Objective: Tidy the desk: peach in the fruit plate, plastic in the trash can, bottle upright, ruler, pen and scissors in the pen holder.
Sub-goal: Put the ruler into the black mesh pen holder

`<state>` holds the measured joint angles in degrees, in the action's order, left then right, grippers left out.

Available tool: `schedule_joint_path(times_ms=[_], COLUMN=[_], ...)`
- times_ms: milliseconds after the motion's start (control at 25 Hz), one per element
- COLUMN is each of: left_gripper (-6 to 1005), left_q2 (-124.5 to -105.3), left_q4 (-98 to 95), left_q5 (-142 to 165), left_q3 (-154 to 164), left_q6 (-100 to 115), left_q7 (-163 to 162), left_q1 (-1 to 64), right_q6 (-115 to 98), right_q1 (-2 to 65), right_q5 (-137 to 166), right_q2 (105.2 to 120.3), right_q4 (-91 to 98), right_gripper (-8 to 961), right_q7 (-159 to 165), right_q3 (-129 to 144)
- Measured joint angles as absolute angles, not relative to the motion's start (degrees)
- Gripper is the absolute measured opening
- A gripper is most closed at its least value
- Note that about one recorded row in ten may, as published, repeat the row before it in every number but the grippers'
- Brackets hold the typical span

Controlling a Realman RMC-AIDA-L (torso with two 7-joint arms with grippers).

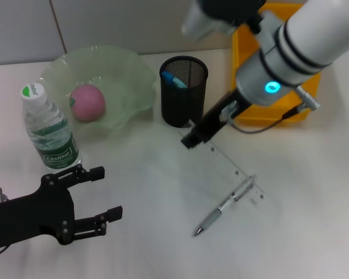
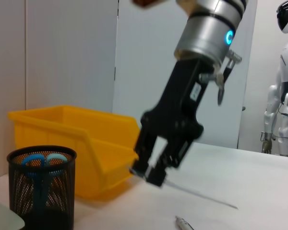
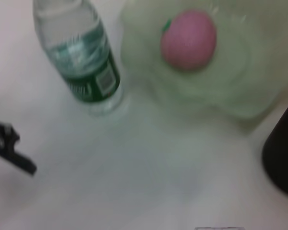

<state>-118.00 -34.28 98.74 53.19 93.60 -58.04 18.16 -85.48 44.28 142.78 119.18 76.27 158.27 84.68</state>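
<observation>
- White desk (image 1: 314,232) against a pale wall is seen from above in the head view; a yellow bin (image 1: 244,52) stands at the far right, with no plastic scrap visible on the desk.
- Finished, as far as can be judged: the peach (image 1: 87,102) lies in the green fruit plate (image 1: 136,75), the water bottle (image 1: 49,129) stands upright just beside that plate, and blue scissor handles (image 1: 174,80) show inside the black mesh pen holder (image 1: 183,92).
- Left to do, by the look of it: the clear ruler (image 1: 232,165) and the pen (image 1: 224,207) are not yet in the holder.
- The ruler is gripped at its far end — the end nearest the holder — by the right gripper (image 1: 193,138), whose fingers are closed on it. In the left wrist view the ruler (image 2: 197,192) is seen tilted, its held end raised and its other end down at the desk.
- The pen lies flat on the desk, its upper end just beside the ruler's low end; whether the two touch cannot be told.
- The right arm is reached down and across from the upper right, with its gripper low and just in front of the pen holder.
- The left gripper (image 1: 102,195) is parked low at the near left, close to the bottle, with its fingers spread apart and nothing between them.
- The step in hand is judged to be lifting the ruler toward the holder — the pen would follow.
</observation>
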Motion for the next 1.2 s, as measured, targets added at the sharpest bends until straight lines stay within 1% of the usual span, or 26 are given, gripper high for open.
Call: schedule_joint_path(times_ms=[80, 320, 680, 1200], left_gripper=[845, 845, 845, 845], left_q2=[-118.03, -118.23, -118.37, -118.39], left_q4=[-33.9, -33.5, -31.9, -31.2], left_q5=[98.8, 98.5, 98.3, 98.2], left_q3=[53.1, 53.0, 52.3, 51.5], left_q6=[93.3, 93.2, 93.1, 93.1], left_q7=[-58.0, -58.0, -58.3, -58.8], left_q1=[18.2, 18.1, 18.3, 18.5], right_q6=[-84.7, -80.2, -63.7, -47.5], right_q1=[42.2, 39.5, 35.7, 35.5], right_q5=[141.5, 136.8, 126.8, 122.8], right_q2=[119.19, 119.16, 119.25, 119.35], right_q4=[79.6, 82.0, 80.8, 76.8], right_gripper=[392, 393, 393, 393], right_q7=[155.8, 150.4, 139.1, 134.4], right_q3=[81.9, 76.3, 74.5, 77.9])
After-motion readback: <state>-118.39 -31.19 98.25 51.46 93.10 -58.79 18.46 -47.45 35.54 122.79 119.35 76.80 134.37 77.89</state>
